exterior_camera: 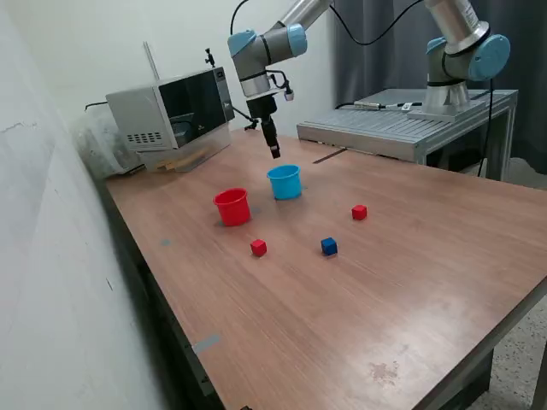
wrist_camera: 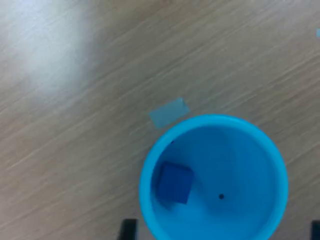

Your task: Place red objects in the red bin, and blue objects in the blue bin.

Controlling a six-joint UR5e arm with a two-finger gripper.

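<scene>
The light blue cup stands upright on the wooden table, with the red cup beside it on the exterior view's left. My gripper hangs just above the blue cup's far rim. In the wrist view the blue cup has one dark blue cube lying inside it. My fingertips show far apart at the frame edge with nothing between them, so the gripper is open and empty. A second blue cube and two red cubes lie on the table in front of the cups.
A microwave stands at the back on the exterior view's left. A grey metal platform carries a second arm's base at the back right. A small piece of tape is stuck to the table by the blue cup.
</scene>
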